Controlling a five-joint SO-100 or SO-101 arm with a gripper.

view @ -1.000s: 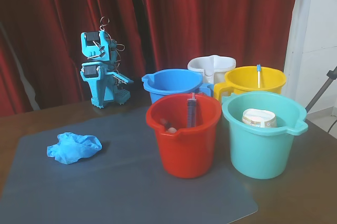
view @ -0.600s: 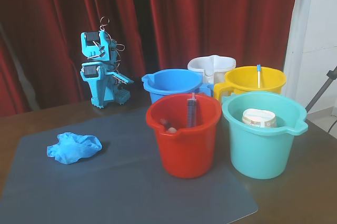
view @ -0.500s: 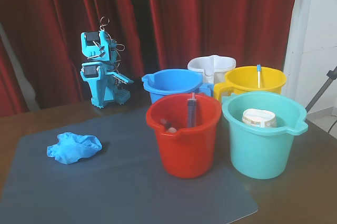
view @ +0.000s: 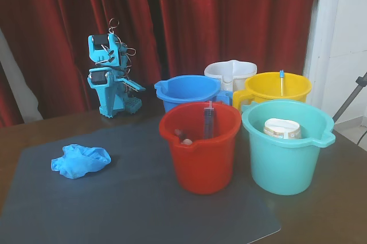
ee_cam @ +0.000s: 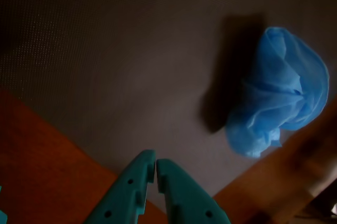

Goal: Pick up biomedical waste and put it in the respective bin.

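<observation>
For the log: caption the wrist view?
Shut gripper over the grey mat, crumpled blue glove lying apart.

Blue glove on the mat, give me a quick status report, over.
Claw shut, empty, arm folded at the back. Blue glove crumpled on the grey mat, untouched. Nothing in the way; buckets off to the right in the fixed view.

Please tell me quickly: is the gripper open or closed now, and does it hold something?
Gripper: closed, fingertips nearly touching, holding nothing. The blue glove lies apart from it on the dark mat.
</observation>
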